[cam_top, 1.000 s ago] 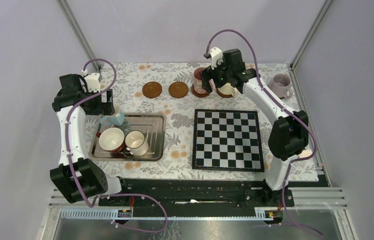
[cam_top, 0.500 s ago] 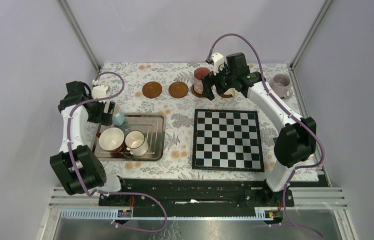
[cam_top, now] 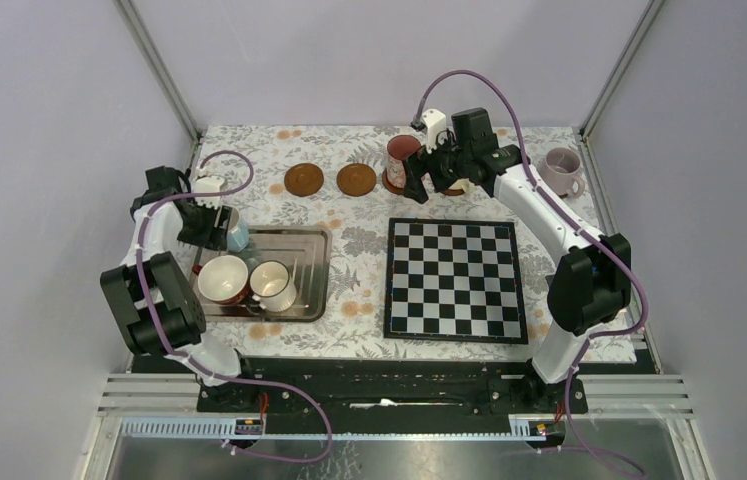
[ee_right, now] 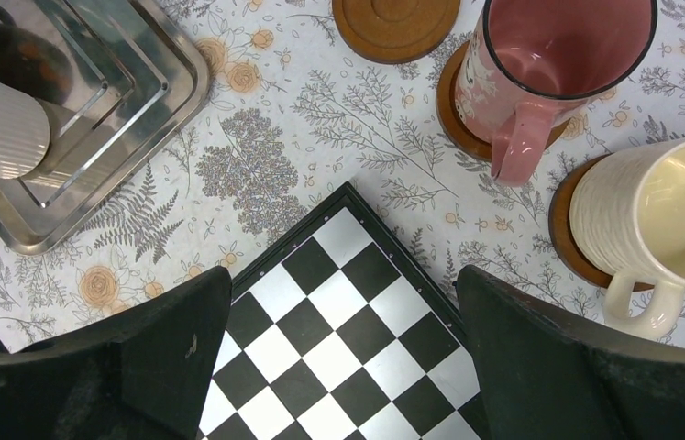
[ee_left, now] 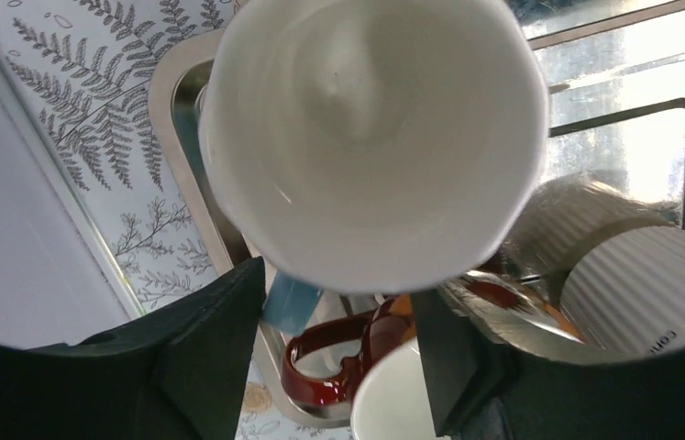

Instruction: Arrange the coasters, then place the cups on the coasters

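1. The overhead view is evenly and softly lit from above. The walls [cam_top: 49,150] read as flat pale lilac, and only faint, short shadows lie on the tablecloth [cam_top: 349,215].
2. In the left wrist view the metal tray [ee_left: 613,82] glares hard, with blown-out white patches.
3. There the light blue cup [ee_left: 366,137] fills the frame, its white inside smooth and slightly soft — too near for sharp focus.
4. The right wrist view is bright and crisp — the chessboard [ee_right: 320,367] shows clean edges, and the wide lens makes the pink patterned cup [ee_right: 549,82] seem to lean.

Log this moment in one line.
left gripper: at light-blue mug, grip unclear | right gripper: open, empty | pink mug, cream mug: on coasters
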You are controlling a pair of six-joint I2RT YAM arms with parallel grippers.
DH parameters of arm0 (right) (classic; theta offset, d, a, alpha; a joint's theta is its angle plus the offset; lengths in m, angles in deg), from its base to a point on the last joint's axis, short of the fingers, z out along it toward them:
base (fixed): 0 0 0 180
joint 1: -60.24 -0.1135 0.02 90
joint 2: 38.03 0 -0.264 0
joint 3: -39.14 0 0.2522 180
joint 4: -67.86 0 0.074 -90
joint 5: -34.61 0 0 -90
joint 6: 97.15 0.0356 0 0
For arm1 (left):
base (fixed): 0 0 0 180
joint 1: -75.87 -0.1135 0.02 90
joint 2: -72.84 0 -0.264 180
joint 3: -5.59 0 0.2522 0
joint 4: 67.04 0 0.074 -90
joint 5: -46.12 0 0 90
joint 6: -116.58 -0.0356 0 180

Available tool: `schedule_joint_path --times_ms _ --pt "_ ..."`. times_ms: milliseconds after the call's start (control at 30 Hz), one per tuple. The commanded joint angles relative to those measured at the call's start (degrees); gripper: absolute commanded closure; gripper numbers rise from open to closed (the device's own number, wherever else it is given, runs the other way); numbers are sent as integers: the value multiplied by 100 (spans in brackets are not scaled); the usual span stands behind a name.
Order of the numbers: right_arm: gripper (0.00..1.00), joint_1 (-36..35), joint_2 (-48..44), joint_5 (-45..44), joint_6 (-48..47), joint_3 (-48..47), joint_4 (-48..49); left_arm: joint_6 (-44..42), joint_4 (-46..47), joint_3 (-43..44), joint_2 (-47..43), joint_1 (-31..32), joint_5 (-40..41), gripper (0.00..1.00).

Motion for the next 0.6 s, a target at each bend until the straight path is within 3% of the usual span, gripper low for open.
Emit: schedule_joint_path --times_ms 0,133,500,567 --pt "0 26 -249 86 9 36 -90 67 396 189 109 -26 -300 39" --pt "0 26 -249 77 7 40 -80 162 420 142 133 -26 -434 51" --pt "1 26 -204 115 36 10 -67 528 438 -118 -37 205 -682 99" --pt "0 26 -207 103 33 10 -70 647 446 -178 -132 316 -755 100"
